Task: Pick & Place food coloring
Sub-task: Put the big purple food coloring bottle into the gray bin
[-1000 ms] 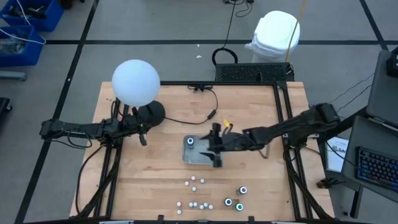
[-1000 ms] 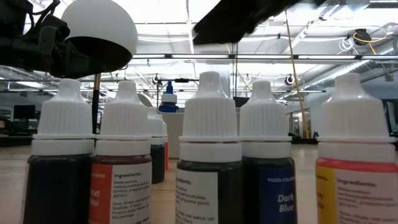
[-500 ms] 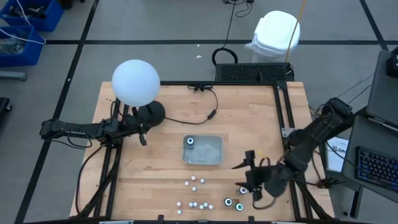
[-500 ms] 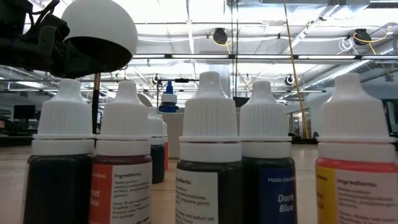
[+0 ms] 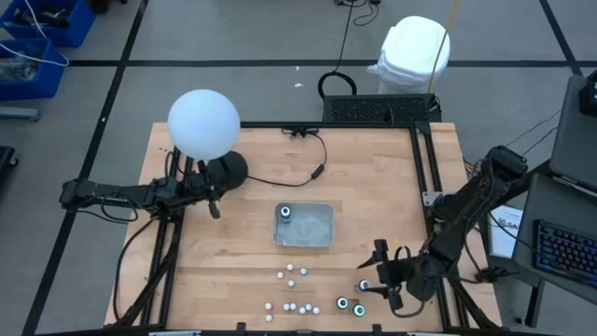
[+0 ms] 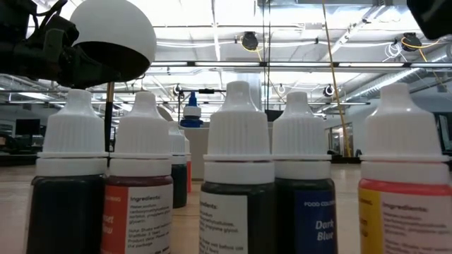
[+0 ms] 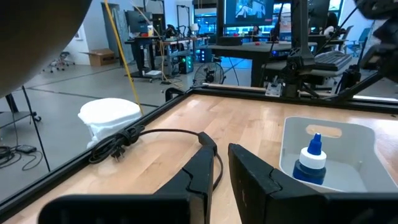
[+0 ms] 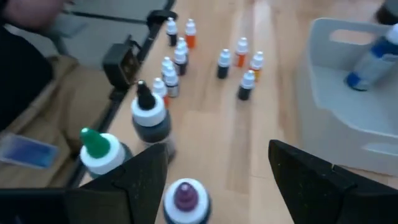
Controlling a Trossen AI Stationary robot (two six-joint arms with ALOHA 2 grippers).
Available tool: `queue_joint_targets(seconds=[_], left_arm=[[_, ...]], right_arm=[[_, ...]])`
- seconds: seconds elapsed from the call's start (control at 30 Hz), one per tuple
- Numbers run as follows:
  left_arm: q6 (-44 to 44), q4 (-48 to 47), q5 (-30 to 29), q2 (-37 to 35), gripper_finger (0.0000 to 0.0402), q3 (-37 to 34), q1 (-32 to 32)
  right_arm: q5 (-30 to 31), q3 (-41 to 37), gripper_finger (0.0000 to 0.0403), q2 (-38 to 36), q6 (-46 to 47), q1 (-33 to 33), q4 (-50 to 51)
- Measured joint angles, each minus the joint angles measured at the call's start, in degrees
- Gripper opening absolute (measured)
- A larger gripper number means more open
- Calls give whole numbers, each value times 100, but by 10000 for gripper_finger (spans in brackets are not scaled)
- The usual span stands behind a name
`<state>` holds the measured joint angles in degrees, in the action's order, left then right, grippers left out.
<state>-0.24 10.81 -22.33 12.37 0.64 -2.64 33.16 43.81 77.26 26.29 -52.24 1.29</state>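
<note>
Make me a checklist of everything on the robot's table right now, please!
Surface: wooden table, bare in most places.
Job's things: small bottles and three bigger bottles near the front edge; one blue-tipped bottle standing in the tray.
Clutter: white globe lamp.
Grippers: right gripper open over the bigger bottles; left gripper waits by the lamp, fingers nearly together, empty.
Cables: black cable across the table.
Surroundings: white bag on the floor.

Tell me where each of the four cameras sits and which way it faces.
High: overhead, straight down on the table; both arms show.
Low: table height, behind the small bottles, facing the room; dark arm parts at the upper corners.
Left wrist: across the table to the tray; left gripper in front.
Right wrist: down on the larger bottles; open right gripper.
Both wrist views share the tray's blue-capped bottle.
</note>
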Motion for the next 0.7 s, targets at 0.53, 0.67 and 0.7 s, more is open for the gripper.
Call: queue_joint_targets(seconds=[0.53,0.67,0.7], left_arm=[[-25,-5,36,1,56,0,1],[-25,-23,296,1,56,0,1],[-25,-26,345,0,56,0,-1]], right_arm=[[-337,-1121,234,51,69,-141,-1702],[-456,-1121,227,301,14,-148,-1997],[-477,-1121,225,380,-16,-147,-2096]])
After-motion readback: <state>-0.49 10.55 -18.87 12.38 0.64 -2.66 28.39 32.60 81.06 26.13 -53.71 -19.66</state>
